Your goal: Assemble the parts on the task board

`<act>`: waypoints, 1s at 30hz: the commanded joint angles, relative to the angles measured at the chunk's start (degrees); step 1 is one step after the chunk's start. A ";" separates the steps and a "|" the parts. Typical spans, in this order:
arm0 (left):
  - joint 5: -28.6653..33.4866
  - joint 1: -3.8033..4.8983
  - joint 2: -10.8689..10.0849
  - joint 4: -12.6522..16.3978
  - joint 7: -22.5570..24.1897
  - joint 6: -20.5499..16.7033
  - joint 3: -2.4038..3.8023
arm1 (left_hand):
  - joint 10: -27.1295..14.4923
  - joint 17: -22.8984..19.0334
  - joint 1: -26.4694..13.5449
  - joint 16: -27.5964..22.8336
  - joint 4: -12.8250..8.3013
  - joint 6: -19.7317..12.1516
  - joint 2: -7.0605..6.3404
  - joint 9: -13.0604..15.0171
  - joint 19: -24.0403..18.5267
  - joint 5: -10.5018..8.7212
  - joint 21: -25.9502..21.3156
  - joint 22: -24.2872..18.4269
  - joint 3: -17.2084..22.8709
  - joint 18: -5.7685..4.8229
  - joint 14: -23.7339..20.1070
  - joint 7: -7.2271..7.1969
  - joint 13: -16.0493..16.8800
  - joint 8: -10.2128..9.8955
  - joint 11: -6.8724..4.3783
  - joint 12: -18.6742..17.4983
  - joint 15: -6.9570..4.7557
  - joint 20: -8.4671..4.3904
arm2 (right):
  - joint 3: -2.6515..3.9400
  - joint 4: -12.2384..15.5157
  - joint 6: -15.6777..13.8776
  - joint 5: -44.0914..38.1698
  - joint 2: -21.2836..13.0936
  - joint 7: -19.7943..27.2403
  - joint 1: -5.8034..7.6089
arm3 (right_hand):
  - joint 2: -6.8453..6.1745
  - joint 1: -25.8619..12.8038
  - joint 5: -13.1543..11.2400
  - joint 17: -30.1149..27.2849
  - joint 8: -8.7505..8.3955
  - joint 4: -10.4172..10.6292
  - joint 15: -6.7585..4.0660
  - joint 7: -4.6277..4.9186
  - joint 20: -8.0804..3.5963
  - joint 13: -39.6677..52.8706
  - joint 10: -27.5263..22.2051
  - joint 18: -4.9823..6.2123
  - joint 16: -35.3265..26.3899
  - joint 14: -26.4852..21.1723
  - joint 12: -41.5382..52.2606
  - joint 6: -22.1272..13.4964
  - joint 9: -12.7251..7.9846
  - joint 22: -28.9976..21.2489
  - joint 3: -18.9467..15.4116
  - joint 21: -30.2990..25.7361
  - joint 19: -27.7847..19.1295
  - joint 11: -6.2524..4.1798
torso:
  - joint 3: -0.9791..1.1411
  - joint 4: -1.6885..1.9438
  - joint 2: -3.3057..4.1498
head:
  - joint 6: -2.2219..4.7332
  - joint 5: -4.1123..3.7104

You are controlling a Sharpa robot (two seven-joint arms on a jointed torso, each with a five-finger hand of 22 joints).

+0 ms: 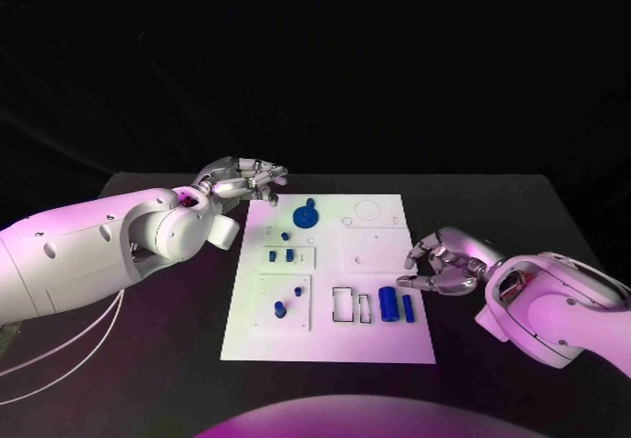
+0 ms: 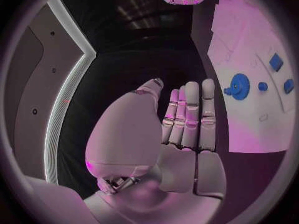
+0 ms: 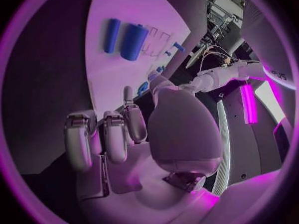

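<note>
Left hand (image 1: pixel 244 179): at the board's ten o'clock corner, just off the task board (image 1: pixel 381 347), fingers curled inward in the head view, laid straight and side by side in the left wrist view (image 2: pixel 187 119), nothing seen in them; it is well above the board edge, not touching it. Blue gear (image 1: pixel 306 216): lies near twelve o'clock on the board, just beside that hand; a careless sweep of the fingers would likely knock it off its seat. Small blue pieces (image 1: pixel 282 257): left column, about nine o'clock, with two more (image 1: pixel 288 301) near seven o'clock (small, light, probably easy to scatter). Blue cylinder (image 1: pixel 388 303) and thinner blue bar (image 1: pixel 408 307): about five o'clock, next to two open rectangular slots (image 1: pixel 342 306); round stock, so it may roll if nudged rather than gripped. Right hand (image 1: pixel 440 269): at the board's three o'clock edge, fingers curled narrow, holding nothing visible, near the cylinder; a descent from here risks pressing on the board edge and shifting the whole plate, misaligning every part.
</note>
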 commanded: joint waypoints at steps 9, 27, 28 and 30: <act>0.10 -0.06 -0.30 0.47 0.67 0.17 0.01 | -0.37 -0.09 -0.24 0.20 -0.08 -0.35 -0.05 -0.09 -0.11 0.01 -0.34 -0.06 0.26 0.61 -0.49 0.08 -0.09 0.25 -0.11 0.24 0.10 0.11 | -0.21 1.03 1.36 -6.49 0.76 -6.88 -3.09 | 0.72 -2.24 -0.39 15.03 -0.18 0.12 0.00 -0.16 0.21 5.20 1.25 -1.15 0.42 5.97 1.60 0.02 0.22 14.95 -1.77 0.59 5.71 0.01 | -0.10 -0.23 -0.07 | -0.78 0.01; 0.10 -0.08 -0.52 0.43 0.47 0.52 0.00 | -0.36 -0.11 -0.26 0.22 -0.09 -0.32 -0.07 -0.09 -0.13 0.07 -0.36 -0.08 0.34 0.62 -0.53 0.05 -0.10 0.34 -0.12 0.31 0.09 0.11 | -0.28 -0.42 1.28 -9.54 4.06 -7.62 -5.27 | 1.14 -2.39 -0.37 15.03 -0.10 0.05 -0.07 -0.31 0.18 6.46 2.14 -1.22 0.42 5.97 2.97 0.58 0.28 15.05 -2.03 0.93 5.86 -0.11 | -0.01 -0.21 0.00 | -1.19 0.40; 0.10 -0.08 -0.53 0.44 0.47 0.55 0.00 | -0.36 -0.11 -0.26 0.22 -0.09 -0.32 -0.07 -0.09 -0.13 0.07 -0.36 -0.08 0.34 0.62 -0.53 0.05 -0.10 0.34 -0.12 0.31 0.09 0.11 | -0.28 -0.56 1.29 -9.58 4.22 -7.66 -5.33 | 1.14 -2.39 -0.37 15.03 -0.10 0.05 -0.07 -0.31 0.18 6.46 2.14 -1.22 0.42 5.97 2.97 0.58 0.28 15.05 -2.03 0.93 5.86 -0.11 | -0.04 -0.19 -0.01 | -1.24 0.43; 0.10 -0.09 -0.55 0.44 0.45 0.56 0.00 | -0.36 -0.11 -0.26 0.22 -0.09 -0.32 -0.07 -0.09 -0.13 0.07 -0.36 -0.08 0.34 0.62 -0.53 0.05 -0.10 0.34 -0.12 0.31 0.09 0.11 | -0.28 -0.83 1.18 -9.63 4.57 -7.71 -5.42 | 1.15 -2.39 -0.40 15.03 -0.08 0.06 -0.08 -0.33 0.17 6.53 2.19 -1.23 0.42 5.97 3.05 0.65 0.28 15.06 -2.06 0.95 5.87 -0.12 | -0.06 -0.20 -0.02 | -1.34 0.50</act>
